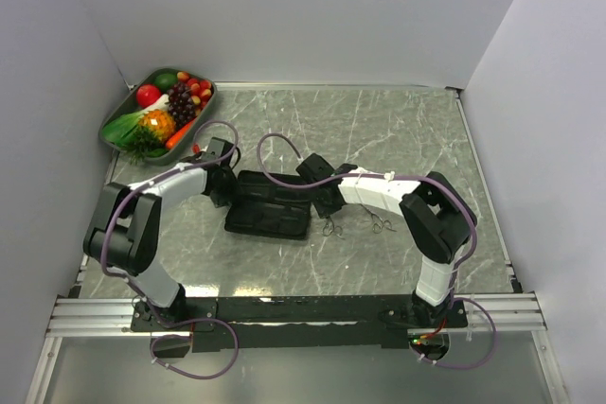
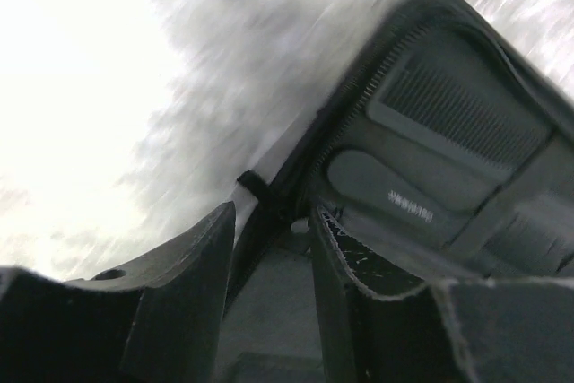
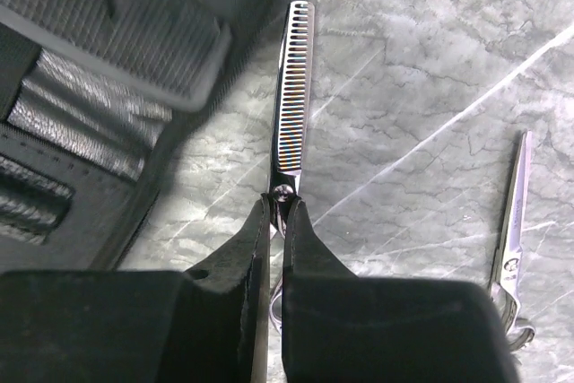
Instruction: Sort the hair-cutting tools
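A black pouch (image 1: 270, 207) lies open mid-table. My left gripper (image 1: 220, 186) is at its left edge, and in the left wrist view the jaws stand narrowly apart, opening at the pouch's rim (image 2: 260, 221). My right gripper (image 1: 327, 203) is shut on silver thinning scissors (image 3: 294, 87) at their pivot. The toothed blade points away, just right of the pouch (image 3: 90, 132), and the ring handles (image 1: 330, 227) stick out toward the near side. The second scissors (image 1: 382, 224) lie on the table to the right and also show in the right wrist view (image 3: 511, 239). A black comb (image 2: 466, 114) sits in a pouch pocket and also shows in the right wrist view (image 3: 134, 33).
A grey tray (image 1: 114, 125) of toy fruit and vegetables stands at the back left corner. White walls close in the marble table (image 1: 407, 130) at the left, back and right.
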`<state>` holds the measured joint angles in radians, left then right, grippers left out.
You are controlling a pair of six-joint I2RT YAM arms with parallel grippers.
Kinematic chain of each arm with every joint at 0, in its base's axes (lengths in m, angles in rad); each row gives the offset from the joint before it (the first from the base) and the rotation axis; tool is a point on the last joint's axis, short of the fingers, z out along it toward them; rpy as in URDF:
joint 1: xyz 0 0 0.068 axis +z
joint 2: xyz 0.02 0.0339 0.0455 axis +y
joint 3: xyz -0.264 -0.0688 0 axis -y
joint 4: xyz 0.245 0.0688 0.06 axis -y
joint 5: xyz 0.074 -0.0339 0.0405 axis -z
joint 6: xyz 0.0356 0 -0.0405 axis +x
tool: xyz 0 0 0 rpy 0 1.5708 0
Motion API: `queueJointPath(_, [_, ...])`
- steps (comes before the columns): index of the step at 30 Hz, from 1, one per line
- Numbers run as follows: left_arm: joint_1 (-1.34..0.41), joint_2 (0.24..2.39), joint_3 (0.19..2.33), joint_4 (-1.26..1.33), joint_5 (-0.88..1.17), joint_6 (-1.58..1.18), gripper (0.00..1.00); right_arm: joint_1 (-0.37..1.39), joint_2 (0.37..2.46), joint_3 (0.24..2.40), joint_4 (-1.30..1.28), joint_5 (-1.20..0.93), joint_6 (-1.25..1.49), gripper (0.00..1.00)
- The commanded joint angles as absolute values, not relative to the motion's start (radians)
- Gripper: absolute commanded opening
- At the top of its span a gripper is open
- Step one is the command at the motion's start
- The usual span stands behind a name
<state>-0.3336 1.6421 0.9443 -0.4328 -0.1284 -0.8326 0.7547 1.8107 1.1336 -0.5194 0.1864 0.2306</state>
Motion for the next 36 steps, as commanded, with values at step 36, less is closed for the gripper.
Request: queueJointPath(36, [-0.451,1.493,0.723,-0.614,0.020,-0.867,0.35,0.827,1.597,1.282,-0.836,0.158,0.193,0.00])
